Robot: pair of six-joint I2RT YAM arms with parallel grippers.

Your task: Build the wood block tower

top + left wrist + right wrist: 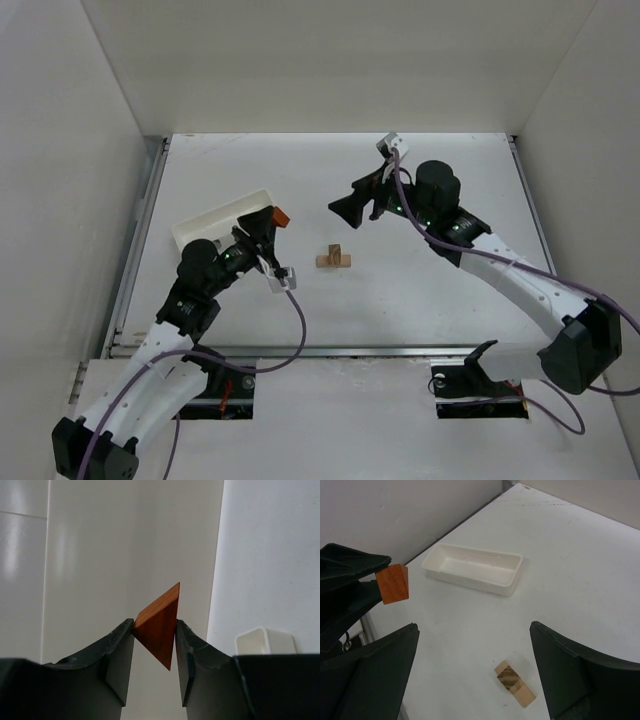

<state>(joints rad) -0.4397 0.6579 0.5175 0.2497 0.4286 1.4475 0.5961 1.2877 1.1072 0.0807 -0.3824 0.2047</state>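
The pale tan blocks [334, 258] stand stacked in the middle of the table: a flat bar with an upright block on it, also in the right wrist view [515, 683]. My left gripper [272, 218] is shut on the reddish-brown roof-shaped triangular piece [159, 625], held in the air left of the stack; the piece also shows in the top view [281, 215] and the right wrist view [393, 583]. My right gripper [340, 208] is open and empty, above and behind the stack, its fingers [570, 672] spread wide.
A long white plastic tray [215, 217] lies at the left, behind my left gripper, empty in the right wrist view [474, 569]. White walls enclose the table on the left, back and right.
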